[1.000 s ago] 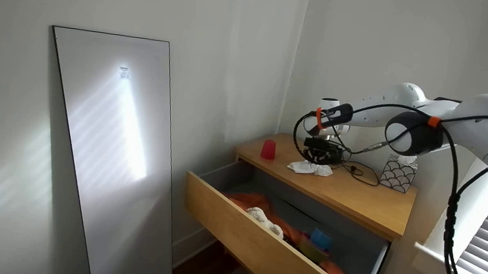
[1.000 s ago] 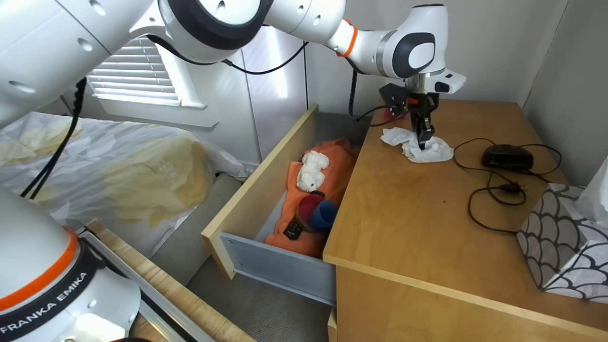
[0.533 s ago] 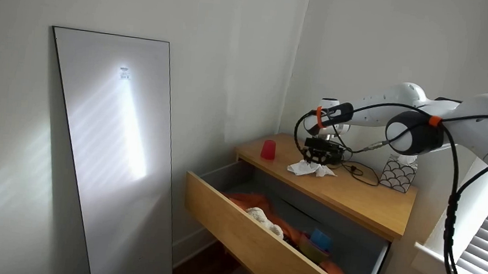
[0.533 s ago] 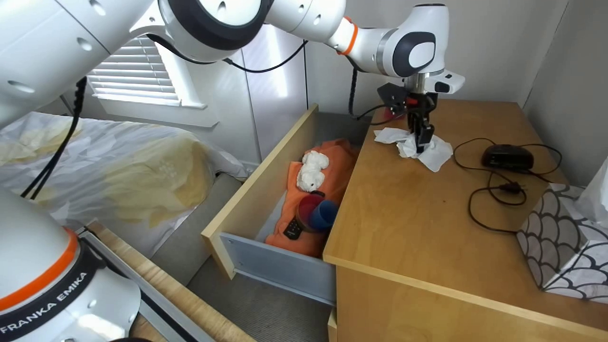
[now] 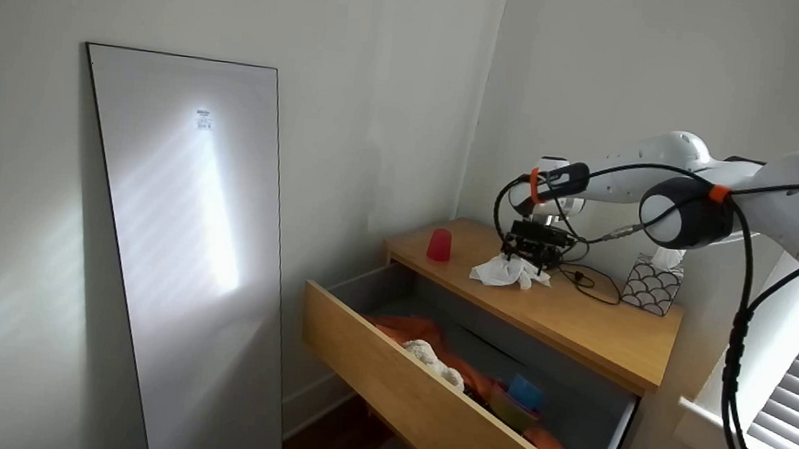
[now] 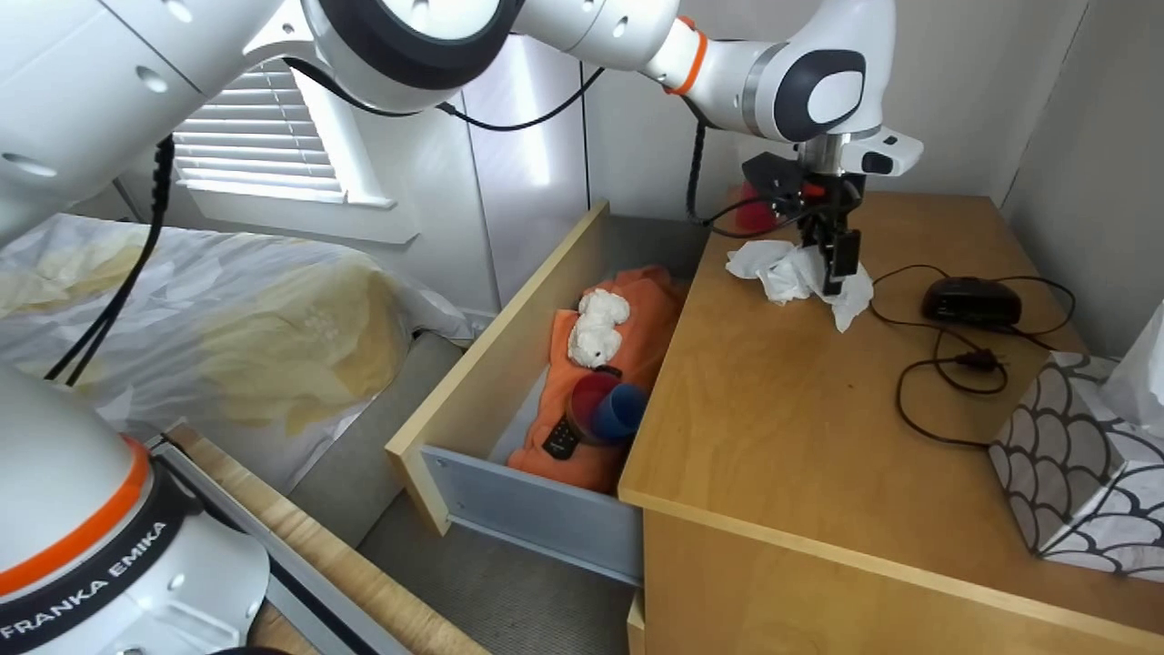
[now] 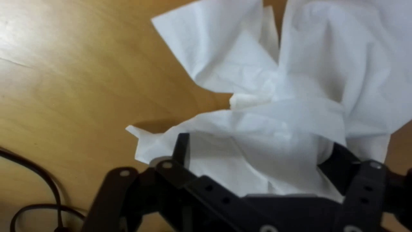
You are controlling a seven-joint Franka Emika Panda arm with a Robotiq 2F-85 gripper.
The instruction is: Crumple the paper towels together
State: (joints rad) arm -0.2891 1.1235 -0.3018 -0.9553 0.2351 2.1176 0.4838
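I have the gripper [image 7: 259, 140] low over the bench [image 6: 773, 409], fingers [image 7: 182, 148] spread well apart in the wrist view, pinching nothing; the paper towels [image 7: 297, 112] lie on the bench beneath and between them, a loose ridge bowing across the gap; the finger on the right of that view is close against a fold, perhaps tucked under it, I cannot tell which; in both exterior views the wad sits near the bench edge, under the gripper.

I read the wide stance as deliberate; set astride the paper, each finger has a side to sweep inward, so closing next should draw that ridge into a bunch; the towels look partly gathered to me, creased through the middle with flat corners splaying out, so I'd call the crumpling half done at best; those corners probably fall outside a single squeeze, and I expect to need a further bite across them; paper this thin should fold with hardly any resistance, so my worry is skimming over the top or dragging the sheets off the edge; the pulled-out drawer [image 5: 420, 407] sits just below there, and may be meant for them later, though the task says only crumple; the red cup [image 5: 439, 245] stands apart, seemingly rim down, and the dark cable [image 7: 32, 165] lies near the wad; I want my sweep to stop short of both.
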